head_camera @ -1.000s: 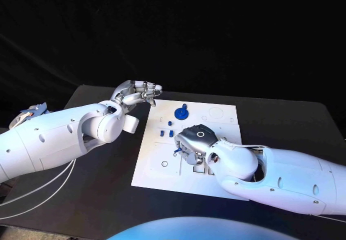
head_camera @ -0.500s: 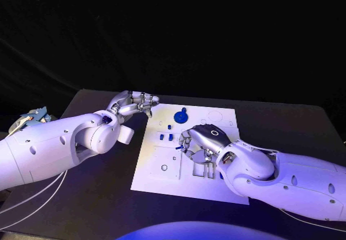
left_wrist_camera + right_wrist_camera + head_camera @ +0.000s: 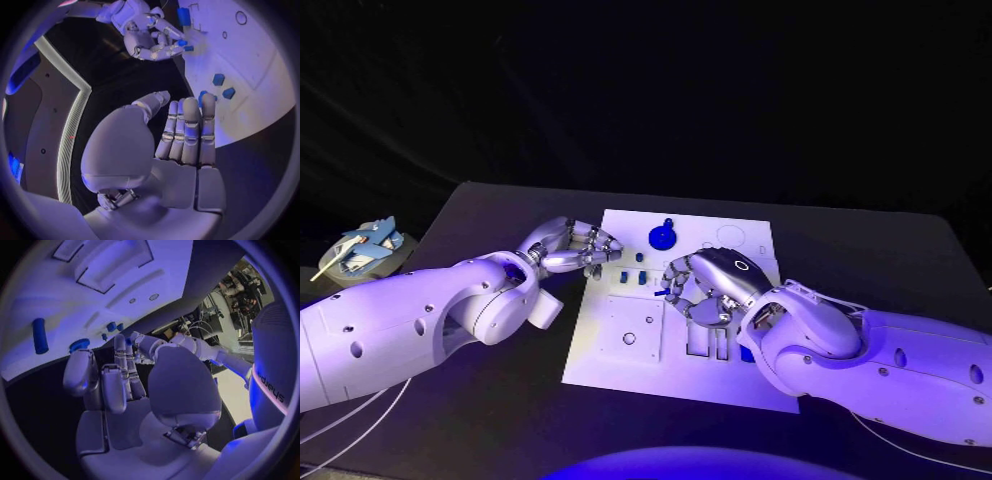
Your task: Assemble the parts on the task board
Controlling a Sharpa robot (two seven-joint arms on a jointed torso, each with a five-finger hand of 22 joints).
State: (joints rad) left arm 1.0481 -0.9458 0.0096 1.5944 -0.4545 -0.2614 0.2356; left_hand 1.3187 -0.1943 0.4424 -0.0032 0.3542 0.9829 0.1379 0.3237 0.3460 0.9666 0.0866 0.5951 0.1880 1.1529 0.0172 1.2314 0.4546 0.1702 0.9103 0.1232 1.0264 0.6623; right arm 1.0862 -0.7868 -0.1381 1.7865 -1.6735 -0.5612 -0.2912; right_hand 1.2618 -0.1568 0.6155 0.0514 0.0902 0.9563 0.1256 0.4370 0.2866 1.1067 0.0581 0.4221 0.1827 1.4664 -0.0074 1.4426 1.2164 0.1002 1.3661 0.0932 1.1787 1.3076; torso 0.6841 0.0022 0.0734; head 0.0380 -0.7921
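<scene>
The white task board (image 3: pixel 629 368) lies mid-table. On it sit a round blue part with a stem (image 3: pixel 662 236) and small blue parts (image 3: pixel 633 277) near its left side. My left hand (image 3: pixel 571 245) hovers at the board's left edge, empty, with its fingers (image 3: pixel 187 132) side by side and reaching toward the small blue parts (image 3: pixel 218 79). My right hand (image 3: pixel 708 285) hangs over the board's middle, its fingertips pinching a small blue part (image 3: pixel 182 44). A blue cylinder (image 3: pixel 40 335) lies on the board (image 3: pixel 50 285) beyond that hand.
A pale blue-and-white object (image 3: pixel 361 250) stands beside the black table (image 3: pixel 488 205) at its far left. Recessed slots (image 3: pixel 708 342) cut the board just under my right forearm.
My left hand has drawn back along the board's left edge, from its far corner to beside the small blue parts. The right hand has stayed over the board's middle. The camera has shifted.
</scene>
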